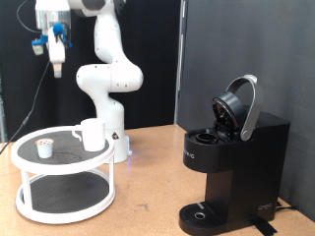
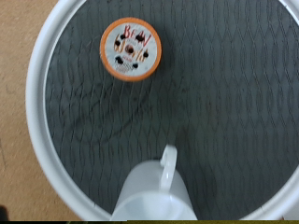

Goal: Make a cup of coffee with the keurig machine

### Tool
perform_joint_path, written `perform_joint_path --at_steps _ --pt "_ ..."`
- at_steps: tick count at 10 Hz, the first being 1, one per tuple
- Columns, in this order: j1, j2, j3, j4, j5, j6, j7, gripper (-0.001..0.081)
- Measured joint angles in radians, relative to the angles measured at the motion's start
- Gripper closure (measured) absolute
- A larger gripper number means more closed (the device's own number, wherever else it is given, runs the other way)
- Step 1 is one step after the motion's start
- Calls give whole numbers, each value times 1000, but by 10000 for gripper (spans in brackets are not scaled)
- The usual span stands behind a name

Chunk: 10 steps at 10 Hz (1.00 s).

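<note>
Hand [image 1: 58,67] hung high above stand [image 1: 30,202], well clear; whether released or clenched could not be told. Mug [image 1: 92,134] and pod [image 1: 43,147] sat on top tier. Brewer [image 1: 231,172] stood on surface, lid raised. Judgement: centre over pod, descend straight, avoid mug handle.

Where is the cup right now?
The cup stands on the top tier of the white wire stand at the exterior view's left, beside the small pod, far from the keurig machine.
</note>
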Motion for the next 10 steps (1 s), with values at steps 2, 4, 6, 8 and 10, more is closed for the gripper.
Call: perform_joint_path --at_steps 2,4,6,8,10 --pt "-16 31 -18 -60 -36 100 11 72" --pt "-29 64 -38 -110 -61 201 16 72" --pt "-40 94 -55 -147 -78 296 16 72" --pt "-51 126 -70 -181 -97 390 18 72" --pt "-63 165 -78 -200 -107 462 25 72"
